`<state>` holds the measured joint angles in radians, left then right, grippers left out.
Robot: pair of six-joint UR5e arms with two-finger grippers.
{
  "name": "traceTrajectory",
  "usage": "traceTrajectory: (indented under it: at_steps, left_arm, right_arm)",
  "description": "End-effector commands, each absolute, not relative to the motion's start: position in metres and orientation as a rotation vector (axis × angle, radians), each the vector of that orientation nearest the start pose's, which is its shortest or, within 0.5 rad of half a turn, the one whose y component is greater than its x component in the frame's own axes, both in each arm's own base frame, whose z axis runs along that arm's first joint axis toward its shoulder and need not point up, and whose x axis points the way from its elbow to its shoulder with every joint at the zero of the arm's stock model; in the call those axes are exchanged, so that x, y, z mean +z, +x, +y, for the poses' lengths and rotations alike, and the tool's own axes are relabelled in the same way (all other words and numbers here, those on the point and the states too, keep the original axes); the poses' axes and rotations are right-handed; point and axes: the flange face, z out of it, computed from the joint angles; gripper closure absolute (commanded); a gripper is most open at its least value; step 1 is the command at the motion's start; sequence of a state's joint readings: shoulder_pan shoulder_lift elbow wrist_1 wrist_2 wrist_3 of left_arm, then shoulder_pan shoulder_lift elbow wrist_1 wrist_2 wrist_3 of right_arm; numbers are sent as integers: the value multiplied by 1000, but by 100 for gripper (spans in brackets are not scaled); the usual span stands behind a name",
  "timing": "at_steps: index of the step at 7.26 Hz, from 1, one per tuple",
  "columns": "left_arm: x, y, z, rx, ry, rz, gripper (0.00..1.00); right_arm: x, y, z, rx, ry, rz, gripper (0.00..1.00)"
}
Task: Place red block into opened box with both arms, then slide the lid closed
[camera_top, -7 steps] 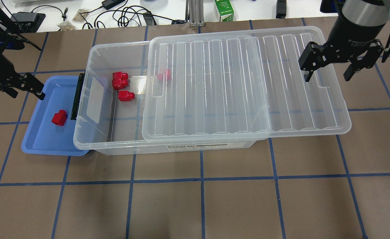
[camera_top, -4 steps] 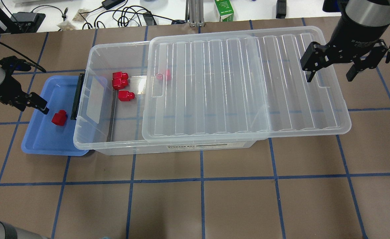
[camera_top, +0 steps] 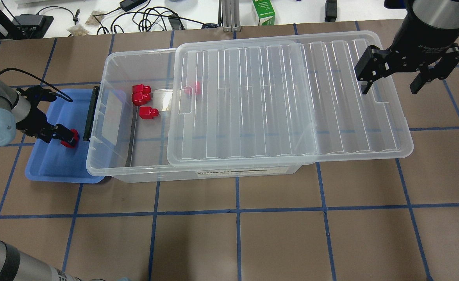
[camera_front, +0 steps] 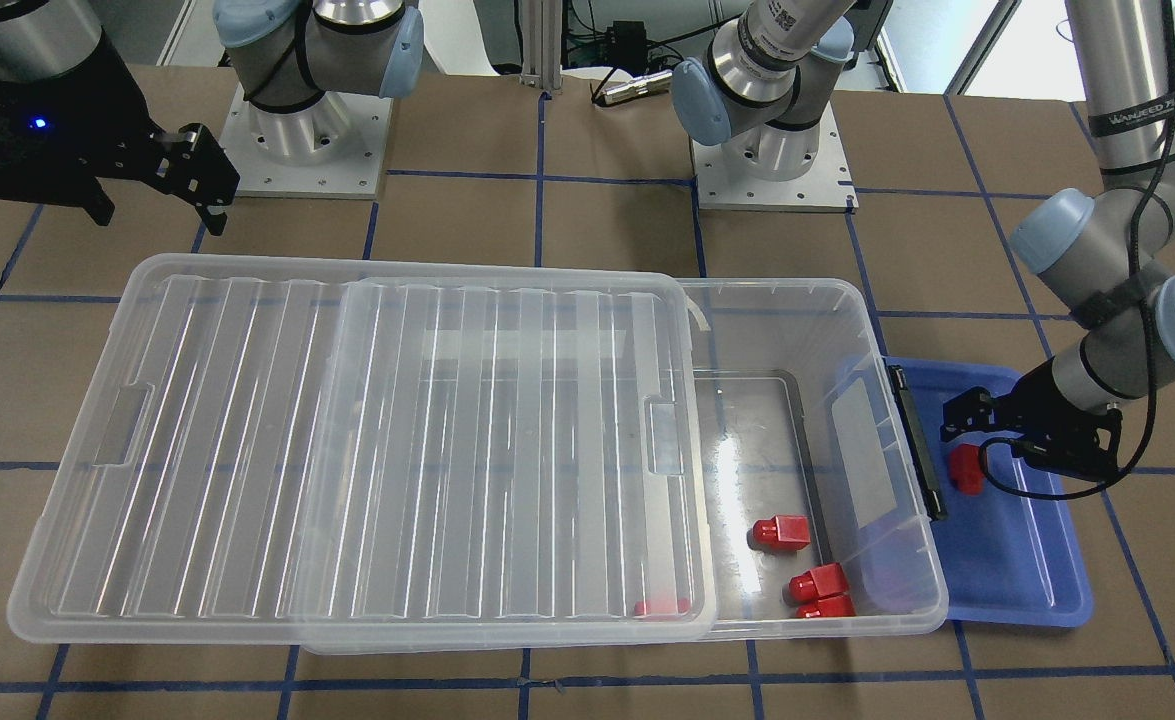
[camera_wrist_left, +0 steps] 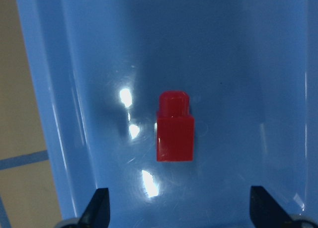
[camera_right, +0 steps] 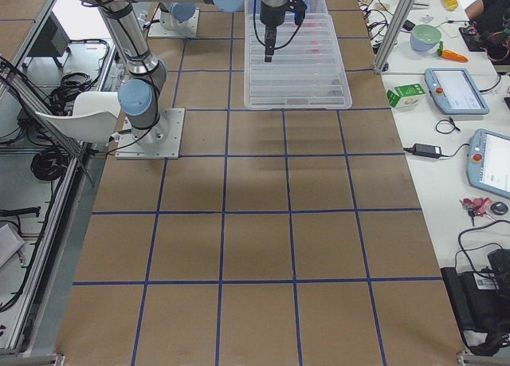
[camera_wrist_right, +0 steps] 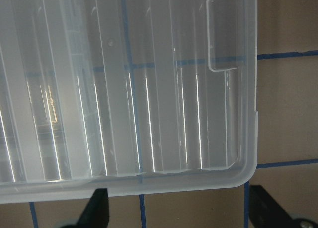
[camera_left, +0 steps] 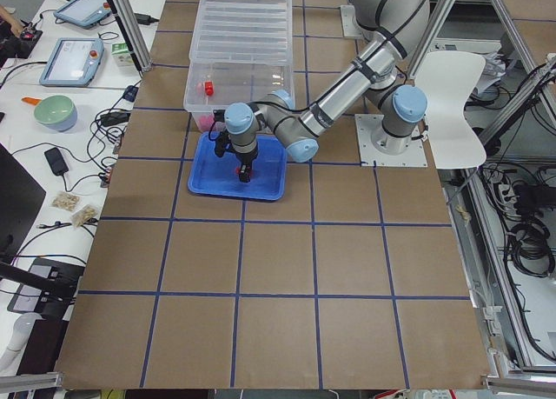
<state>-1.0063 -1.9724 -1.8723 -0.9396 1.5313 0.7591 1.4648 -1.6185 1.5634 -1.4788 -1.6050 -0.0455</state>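
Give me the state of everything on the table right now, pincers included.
Box, open at its latch end, the rest covered.
Lid, partway off, overhanging the far end.
Tray block, lying loose in the tray, ungripped.
Boxed blocks, three in the open part, a fourth under the lid.
Left pincer, open, over the tray block.
Right pincer, open, above the lid's outer end, holding nothing.
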Motion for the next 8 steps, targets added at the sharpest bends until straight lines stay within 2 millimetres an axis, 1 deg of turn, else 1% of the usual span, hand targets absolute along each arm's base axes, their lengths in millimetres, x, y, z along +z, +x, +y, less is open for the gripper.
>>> traceTrajectory:
  at_steps: [1,2,3,4,5,6,7,8]
  left_arm:
    - [178,182,-550,38,305,3192,51]
    - [177,180,-550,40,308,3192,71]
    - [178,180,-551,37,300,3191,87]
    - [185,177,-551,18,281,3189,96]
    - [195,173,-553,-4,292,3178,100]
    - [220,168,-561,-40,324,3144,100]
    - [254,167,-562,7,330,3162,100]
    - [305,149,-567,43,351,3180,100]
  right_arm:
    - [506,106,-472,62,7,3181,0]
    - [505,108,-472,63,-1,3171,0]
    - [508,109,-472,53,-1,3170,0]
    - [511,109,-469,41,-1,3171,0]
    - [512,109,-468,39,-1,3171,0]
    - [512,108,-467,39,-3,3175,0]
    - [511,107,-468,43,-15,3186,0]
    - [512,108,-467,40,-18,3183,0]
